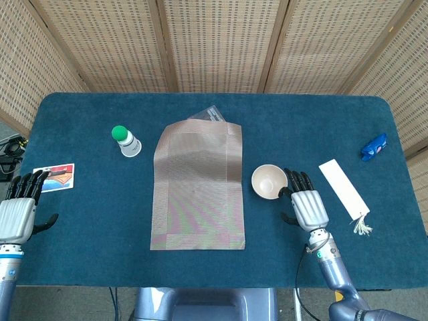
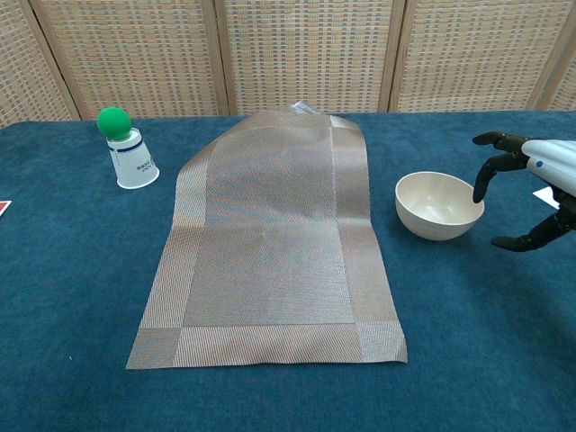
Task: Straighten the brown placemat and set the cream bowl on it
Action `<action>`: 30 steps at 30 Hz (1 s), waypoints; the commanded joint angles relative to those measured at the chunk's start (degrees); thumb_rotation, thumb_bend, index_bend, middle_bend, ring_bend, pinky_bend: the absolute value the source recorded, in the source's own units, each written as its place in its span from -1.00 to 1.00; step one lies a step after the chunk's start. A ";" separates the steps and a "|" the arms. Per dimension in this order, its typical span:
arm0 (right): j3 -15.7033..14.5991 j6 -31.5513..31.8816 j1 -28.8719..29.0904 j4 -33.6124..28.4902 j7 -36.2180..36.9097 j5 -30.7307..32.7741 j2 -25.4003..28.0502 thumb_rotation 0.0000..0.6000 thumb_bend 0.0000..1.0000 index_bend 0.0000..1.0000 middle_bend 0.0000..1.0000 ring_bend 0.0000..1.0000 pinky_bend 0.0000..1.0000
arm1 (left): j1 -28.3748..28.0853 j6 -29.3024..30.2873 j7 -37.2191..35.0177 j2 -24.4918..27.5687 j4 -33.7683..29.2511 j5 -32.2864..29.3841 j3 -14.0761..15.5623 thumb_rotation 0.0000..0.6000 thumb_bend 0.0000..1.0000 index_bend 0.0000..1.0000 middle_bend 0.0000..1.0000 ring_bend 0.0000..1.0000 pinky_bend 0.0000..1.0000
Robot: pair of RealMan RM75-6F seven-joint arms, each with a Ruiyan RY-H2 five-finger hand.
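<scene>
One round smooth cream bowl, woven placemat

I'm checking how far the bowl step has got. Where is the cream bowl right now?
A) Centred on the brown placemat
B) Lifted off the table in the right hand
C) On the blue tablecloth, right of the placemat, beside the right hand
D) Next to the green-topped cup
C: the cream bowl sits on the blue tablecloth, clear of the brown placemat, with the right hand open just beside it.
</scene>
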 commanded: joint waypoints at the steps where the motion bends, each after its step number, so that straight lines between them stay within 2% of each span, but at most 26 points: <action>1: 0.39 -1.03 0.80 1.12 -0.25 1.23 -0.75 1.00 -0.23 -0.11 -0.82 -1.00 -0.97 | -0.04 -0.66 -0.20 -0.05 0.30 -0.39 -0.38 1.00 -0.50 -1.00 -1.00 -1.00 -1.00; 18: 1.33 -4.78 4.24 7.73 3.72 4.26 -3.74 1.00 -0.22 -0.10 -0.82 -1.00 -0.97 | -0.34 -3.58 -0.39 -0.72 1.40 -1.35 -2.25 1.00 -0.50 -1.00 -1.00 -1.00 -1.00; 30: 0.98 -8.06 6.89 14.91 6.07 5.59 -8.08 1.00 -0.22 -0.04 -0.81 -1.00 -0.96 | -0.39 -5.16 -0.60 -1.27 2.46 -1.89 -2.88 1.00 -0.50 -1.00 -1.00 -1.00 -1.00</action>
